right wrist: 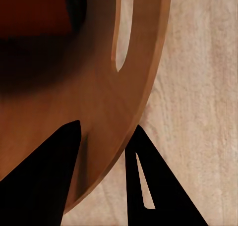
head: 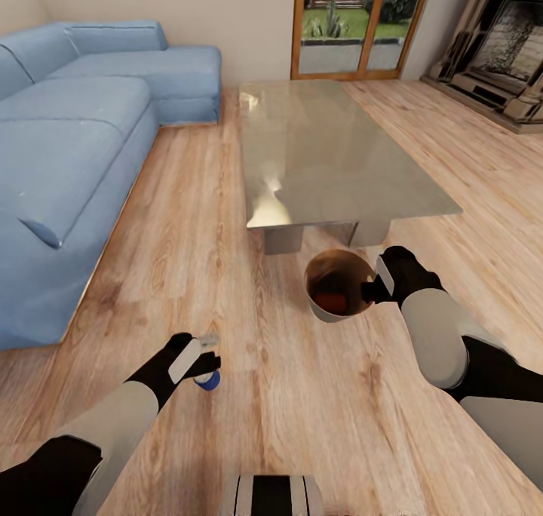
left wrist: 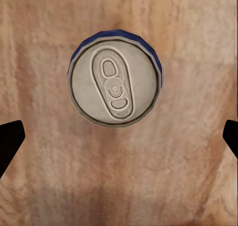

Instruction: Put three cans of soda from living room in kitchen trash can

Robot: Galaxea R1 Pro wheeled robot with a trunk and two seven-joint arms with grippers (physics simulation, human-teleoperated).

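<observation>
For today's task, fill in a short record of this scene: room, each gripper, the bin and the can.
room: living room, blue sofa, glass-topped low table, wood-plank floor
right gripper: shut on the rim of the trash can, one finger inside the wall, the other outside
trash can contents: something orange at the bottom, hard to identify
left gripper: open, above the blue soda can
blue soda can: upright on the floor, silvery top facing the left wrist camera

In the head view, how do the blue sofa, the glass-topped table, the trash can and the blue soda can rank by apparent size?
Largest to smallest:
1. blue sofa
2. glass-topped table
3. trash can
4. blue soda can, partly hidden by the left gripper
</observation>
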